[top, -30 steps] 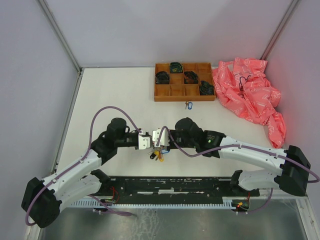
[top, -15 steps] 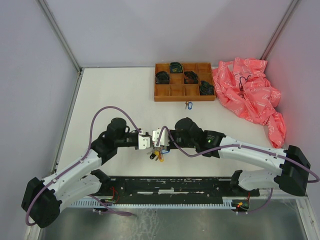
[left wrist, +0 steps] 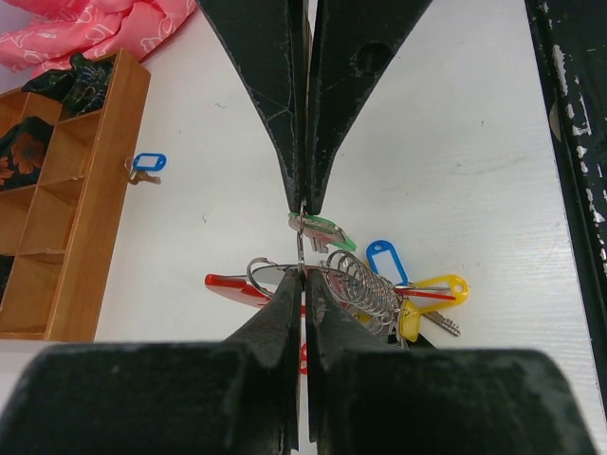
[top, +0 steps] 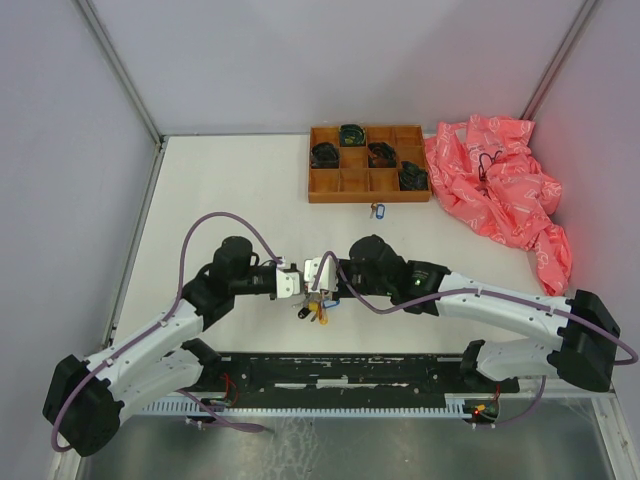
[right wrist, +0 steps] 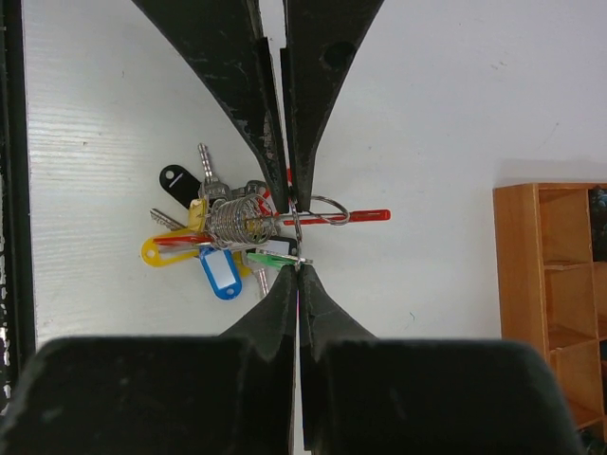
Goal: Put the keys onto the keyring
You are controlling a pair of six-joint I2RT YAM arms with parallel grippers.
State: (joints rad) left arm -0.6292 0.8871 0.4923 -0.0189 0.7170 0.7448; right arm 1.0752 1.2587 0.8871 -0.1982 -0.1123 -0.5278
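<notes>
Silvery wire keyring edge-on; bunched keys, coloured tags.

Overhead camera looks down from behind; opposed close wrist cameras share the keyring.

No text can be read; white print on the pink bag is blurred.

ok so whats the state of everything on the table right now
left gripper, fingers shut on the keyring
right gripper, fingers shut on the keyring too
keys, bunched together at the keyring
blue-tag key, loose beside the tray
tray, some compartments holding dark items
pink bag, crumpled
</notes>
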